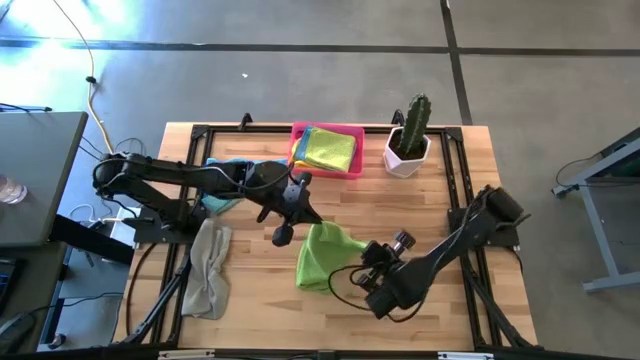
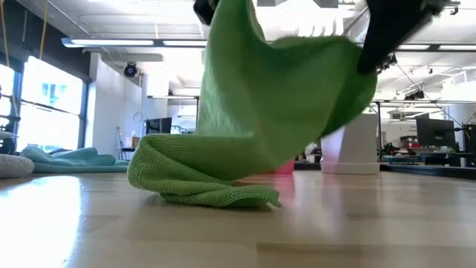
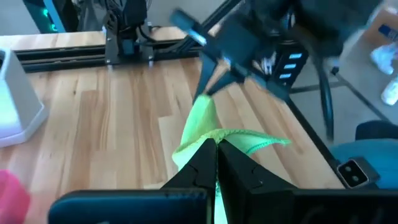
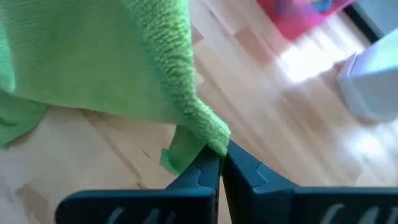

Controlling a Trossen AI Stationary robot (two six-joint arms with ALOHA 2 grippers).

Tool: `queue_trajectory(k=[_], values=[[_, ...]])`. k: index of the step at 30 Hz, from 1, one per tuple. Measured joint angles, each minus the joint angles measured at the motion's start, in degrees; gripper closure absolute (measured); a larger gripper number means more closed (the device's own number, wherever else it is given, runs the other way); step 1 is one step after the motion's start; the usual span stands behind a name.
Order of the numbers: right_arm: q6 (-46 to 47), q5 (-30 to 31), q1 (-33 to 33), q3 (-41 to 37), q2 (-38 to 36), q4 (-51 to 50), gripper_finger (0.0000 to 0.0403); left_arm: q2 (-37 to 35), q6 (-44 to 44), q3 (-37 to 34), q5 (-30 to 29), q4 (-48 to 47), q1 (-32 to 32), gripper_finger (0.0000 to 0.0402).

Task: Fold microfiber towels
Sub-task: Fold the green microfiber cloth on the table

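the lime green microfiber towel (image 1: 325, 255) hung near the middle of the light wooden tabletop (image 1: 440, 190), held up at two corners with its lower part bunched on the wood. the left tool (image 3: 216, 149) was clamped on one corner, and the right tool (image 4: 221, 163) was clamped on another, with only a thin edge of cloth between its fingers.

that shallow bite looked like the main risk: a pull to stretch the cloth could slip the corner free and drop it in a heap. the slack part dragging on the wood could also fold under crookedly.

its long axis ran between the two tools, sagging in the middle.
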Motion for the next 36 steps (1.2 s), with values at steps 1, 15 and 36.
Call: queue_trajectory(k=[1,15,36], values=[[-1.46,0.02,0.00,0.00,-1.47,-0.42,0.0402,0.00,0.55,1.46,-0.22,-2.10,0.10,0.0401],[-16.01,0.83,-5.40,0.02,-16.29,-11.12,0.0403,0.00,2.28,14.38,-7.77,-13.83,2.82,0.0401],[-57.79,-9.25,-17.25,6.98,-19.07,-13.12,0.0403,0.02,4.69,16.24,-13.29,-22.96,3.76,0.0401]])
